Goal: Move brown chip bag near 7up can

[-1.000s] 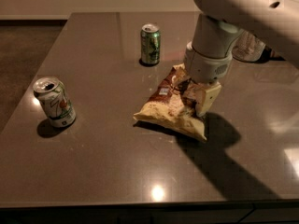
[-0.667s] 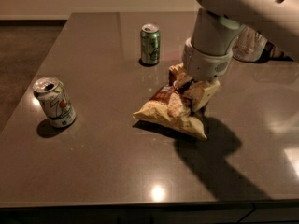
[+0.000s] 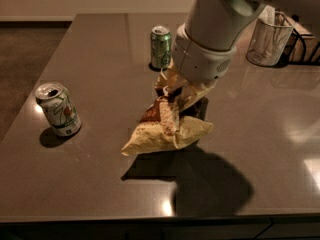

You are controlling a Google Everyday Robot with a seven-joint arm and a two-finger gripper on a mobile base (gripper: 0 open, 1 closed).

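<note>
The brown chip bag (image 3: 165, 126) hangs just above the dark table, its pale yellow lower half pointing left and down, its shadow beneath it. My gripper (image 3: 182, 91) is shut on the bag's dark brown upper end, with the white arm coming down from the upper right. The 7up can (image 3: 57, 109), white with green markings, stands upright near the table's left edge, well to the left of the bag.
A darker green can (image 3: 161, 46) stands upright at the back, just behind the arm. A wire mesh cup (image 3: 270, 44) stands at the back right. The table's front edge (image 3: 150, 219) runs along the bottom.
My gripper has closed on the bag's upper end and raised it off the table, shifting it slightly left. The cans have not moved.
</note>
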